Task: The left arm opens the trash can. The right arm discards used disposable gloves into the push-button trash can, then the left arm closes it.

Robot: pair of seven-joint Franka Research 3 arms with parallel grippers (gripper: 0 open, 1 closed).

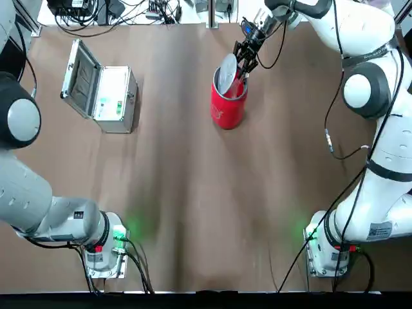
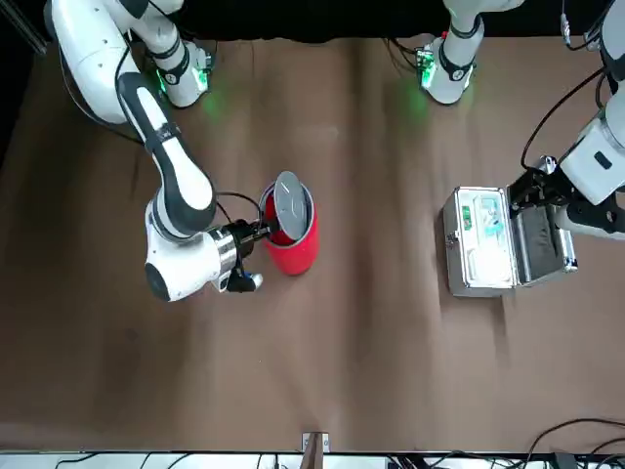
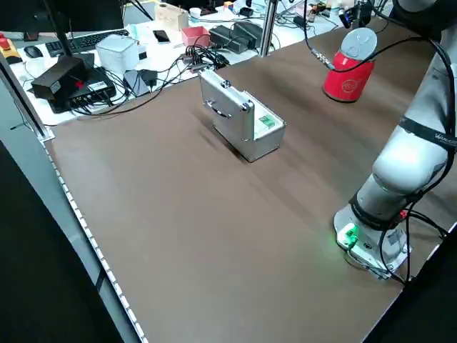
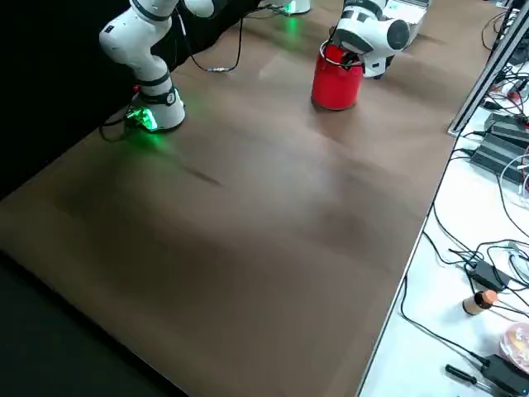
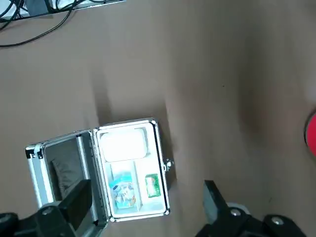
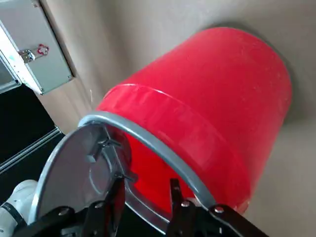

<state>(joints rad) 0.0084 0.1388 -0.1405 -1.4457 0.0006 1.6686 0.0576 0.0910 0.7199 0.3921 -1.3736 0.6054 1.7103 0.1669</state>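
Reaching into the open mouth of the trash can (image 1: 228, 106), the right gripper (image 1: 245, 56) sits at the rim beside the raised lid (image 1: 226, 72); its jaws are spread and no gloves can be seen, so the drop probably is done. The can stands at the far right-centre of the brown surface (image 1: 193, 212). The left gripper (image 5: 148, 215), jaws released, hangs above the open silver case (image 1: 106, 96), clear of the can. Cables and equipment crowd the benches beyond.
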